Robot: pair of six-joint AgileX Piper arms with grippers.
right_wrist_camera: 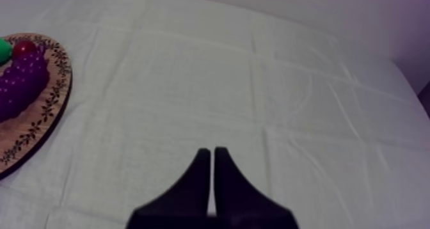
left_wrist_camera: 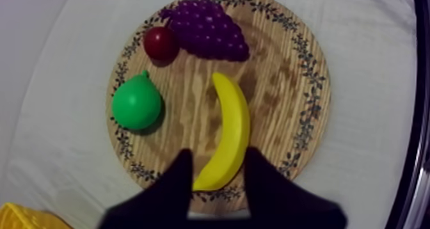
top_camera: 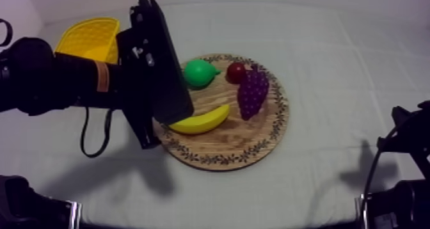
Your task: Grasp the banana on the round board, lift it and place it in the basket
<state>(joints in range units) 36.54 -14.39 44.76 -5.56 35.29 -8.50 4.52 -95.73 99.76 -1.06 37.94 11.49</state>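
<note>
**Banana [left_wrist_camera: 227, 132] lies lengthwise ahead of the left claw [left_wrist_camera: 219, 156]**

It rests on the wooden board [left_wrist_camera: 307, 97], long axis running straight away from this released claw, whose fingers are still well above its near end. The right claw [right_wrist_camera: 212, 152], clenched on nothing, sits well apart.

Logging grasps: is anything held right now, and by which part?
Nothing yet. The left gripper is open above one end of the banana on the wooden board; the right gripper is shut, empty.
</note>
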